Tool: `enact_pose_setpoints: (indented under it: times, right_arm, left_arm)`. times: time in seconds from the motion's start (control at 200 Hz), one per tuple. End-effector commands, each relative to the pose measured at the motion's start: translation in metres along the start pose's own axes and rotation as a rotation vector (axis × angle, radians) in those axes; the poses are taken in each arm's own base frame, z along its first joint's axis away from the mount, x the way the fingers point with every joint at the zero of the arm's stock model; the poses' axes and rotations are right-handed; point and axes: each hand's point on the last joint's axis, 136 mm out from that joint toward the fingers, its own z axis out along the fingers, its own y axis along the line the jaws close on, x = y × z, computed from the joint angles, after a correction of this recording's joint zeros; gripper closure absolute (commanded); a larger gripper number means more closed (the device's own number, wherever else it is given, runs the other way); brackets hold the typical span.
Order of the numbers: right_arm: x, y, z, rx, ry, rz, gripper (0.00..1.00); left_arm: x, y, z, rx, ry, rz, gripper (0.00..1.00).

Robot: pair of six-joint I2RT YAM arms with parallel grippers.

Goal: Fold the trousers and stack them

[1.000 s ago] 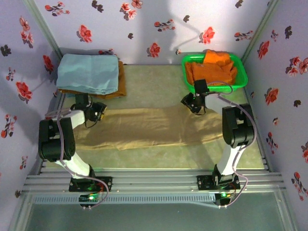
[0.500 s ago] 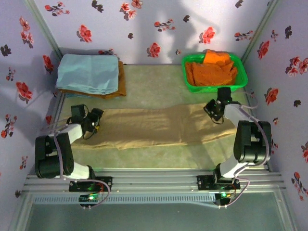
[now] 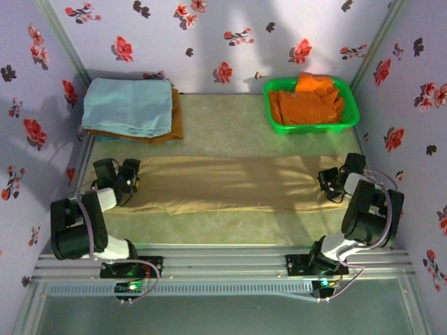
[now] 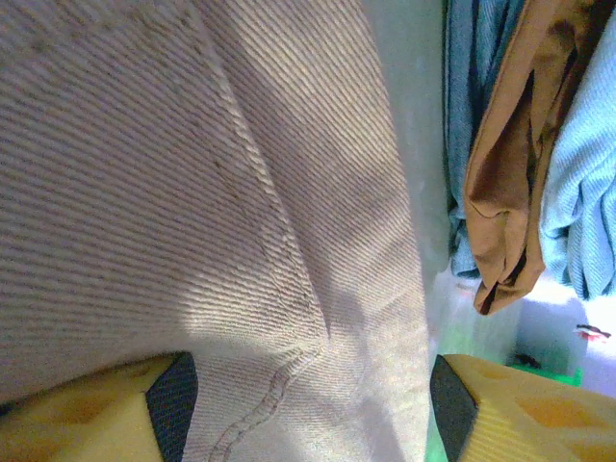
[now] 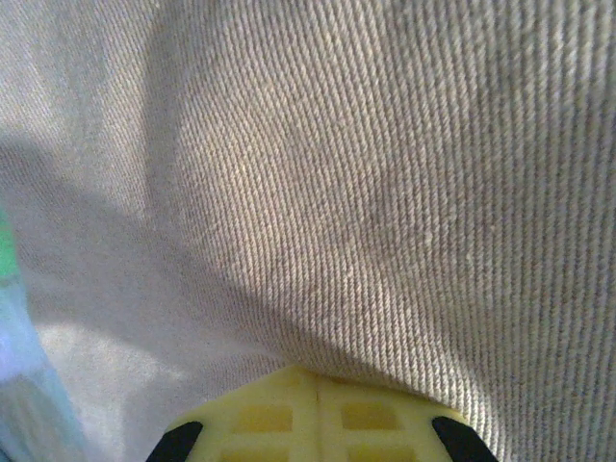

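The long tan trousers of soft ribbed cloth [image 3: 223,185] lie flat and stretched across the middle of the grey-green bench [image 3: 230,122], where the left claw [image 4: 308,395] stands open over their left end, and the right claw [image 5: 310,409] is closed, pinching the cloth at their right end.

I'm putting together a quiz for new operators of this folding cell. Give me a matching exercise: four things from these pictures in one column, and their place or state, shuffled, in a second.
Column one
1. trousers
2. light blue cloth
3. orange garments
4. left gripper

Column two
A. in the green basket, far right
B. open, over the trousers' left end
C. spread flat across the middle
D. folded, in the far left corner

Pairs: 1-C; 2-D; 3-A; 4-B
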Motion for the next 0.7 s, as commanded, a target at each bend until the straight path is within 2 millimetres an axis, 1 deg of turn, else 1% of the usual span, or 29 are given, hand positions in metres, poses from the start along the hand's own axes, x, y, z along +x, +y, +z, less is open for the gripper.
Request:
enact_pose_setpoints:
  times: [0.0, 0.075, 0.12, 0.2, 0.25, 0.31, 0.345, 0.39, 0.44, 0.495, 0.53, 0.59, 0.65, 0.695]
  right_arm:
    - [0.000, -0.012, -0.001, 0.055, 0.023, 0.032, 0.96]
    - [0.003, 0.017, -0.009, -0.006, 0.064, -0.031, 0.83]
    - [0.006, 0.031, -0.020, -0.022, 0.058, -0.076, 0.76]
    - [0.015, 0.048, -0.042, -0.022, 0.023, -0.172, 0.68]
    - [0.023, 0.051, -0.053, -0.010, 0.009, -0.217, 0.66]
    - [0.032, 0.053, -0.062, -0.011, 0.002, -0.257, 0.66]
    - [0.038, 0.053, -0.065, -0.015, 0.004, -0.277, 0.68]
    - [0.046, 0.052, -0.066, -0.024, 0.016, -0.299, 0.72]
    - [0.055, 0.050, -0.065, -0.026, 0.030, -0.324, 0.78]
    - [0.064, 0.047, -0.061, -0.020, 0.053, -0.349, 0.91]
    - [0.071, 0.046, -0.056, -0.013, 0.074, -0.372, 0.95]
    - [0.081, 0.043, -0.048, 0.008, 0.110, -0.401, 0.98]
    - [0.091, 0.043, -0.039, 0.018, 0.148, -0.431, 0.98]
    - [0.099, 0.043, -0.031, 0.032, 0.180, -0.455, 0.98]
  left_arm:
    - [-0.009, 0.052, -0.008, -0.183, -0.048, -0.045, 0.29]
    - [-0.009, 0.033, -0.009, -0.133, -0.018, -0.022, 0.27]
    - [-0.007, 0.018, -0.012, -0.099, 0.002, 0.000, 0.26]
    - [0.002, -0.007, -0.022, -0.074, 0.033, 0.068, 0.25]
    - [0.011, -0.022, -0.030, -0.063, 0.045, 0.133, 0.24]
    - [0.029, -0.032, -0.036, -0.060, 0.066, 0.203, 0.24]
    - [0.041, -0.036, -0.037, -0.061, 0.086, 0.235, 0.24]
    - [0.056, -0.035, -0.036, -0.066, 0.116, 0.261, 0.24]
    - [0.068, -0.031, -0.032, -0.068, 0.135, 0.280, 0.24]
    - [0.075, -0.020, -0.025, -0.079, 0.148, 0.274, 0.25]
    - [0.077, -0.014, -0.020, -0.081, 0.156, 0.261, 0.26]
    - [0.077, -0.002, -0.009, -0.094, 0.155, 0.240, 0.27]
    - [0.074, 0.010, -0.001, -0.121, 0.150, 0.219, 0.29]
    - [0.073, 0.014, 0.005, -0.125, 0.152, 0.212, 0.29]
